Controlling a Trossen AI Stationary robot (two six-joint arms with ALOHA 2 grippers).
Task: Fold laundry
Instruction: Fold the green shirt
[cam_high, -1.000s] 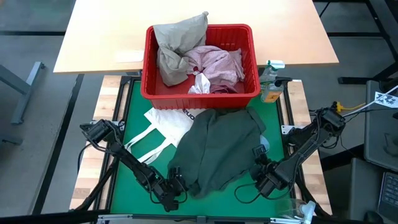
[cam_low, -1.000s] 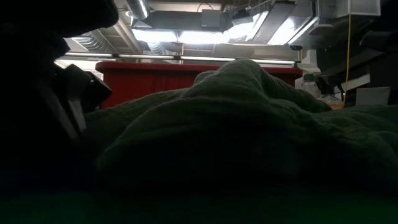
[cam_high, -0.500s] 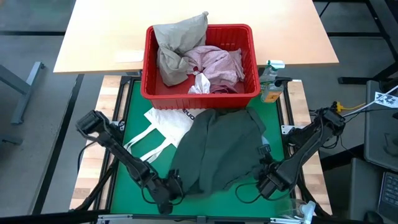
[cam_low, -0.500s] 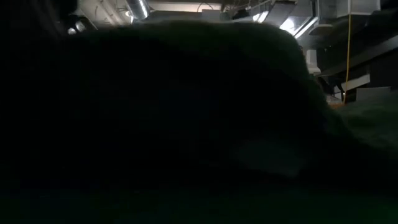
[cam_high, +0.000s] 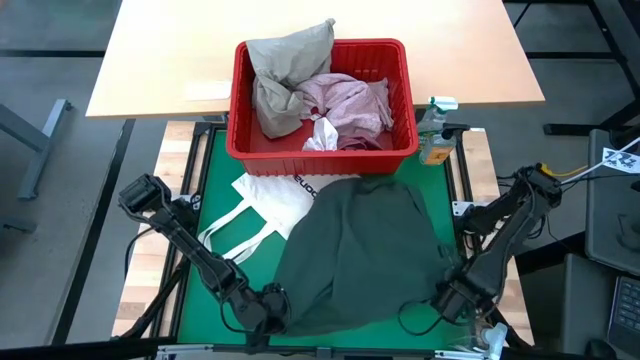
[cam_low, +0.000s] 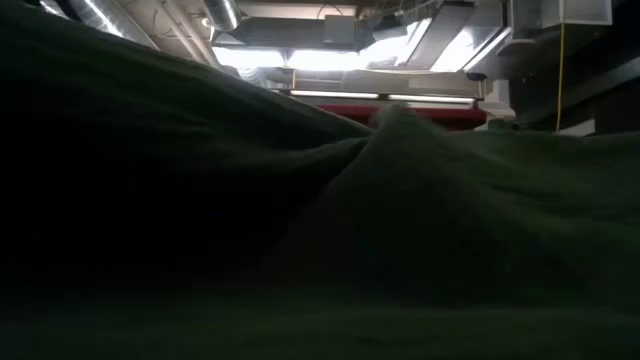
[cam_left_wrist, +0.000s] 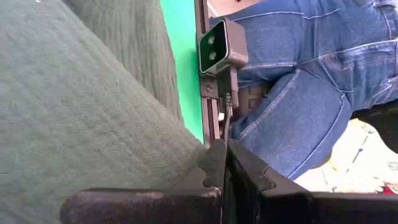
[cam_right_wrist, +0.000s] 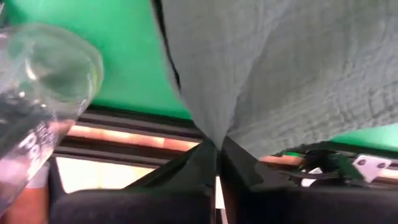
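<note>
A dark grey-green garment lies spread over the green mat, its near edge raised between my two grippers. My left gripper is shut on the garment's near left corner. My right gripper is shut on its near right corner. In the low view the garment fills nearly the whole picture. More laundry, beige, mottled pink and a small white piece, is heaped in the red basket at the far side. My left gripper pinches the garment's near left corner between its two shut fingers, slanting down from the near left. The cloth runs away from the fingers toward the far side and looks stretched. My right gripper pinches the garment's near right corner between its two shut fingers, pointing steeply down. The cloth gathers to a point at the fingertips and fans out beyond them, lifted off the mat there.
A white tote bag with loop handles lies on the mat's left, partly under the garment. A spray bottle stands right of the basket. A clear plastic bottle lies near my right gripper. A person in jeans stands at the near edge.
Both grippers have risen and moved apart, the left toward the near left corner, the right toward the right edge, both tipping. The garment, bunched a second ago, is now spread wider and flatter, with its near edge lifted and drawn out between them.
</note>
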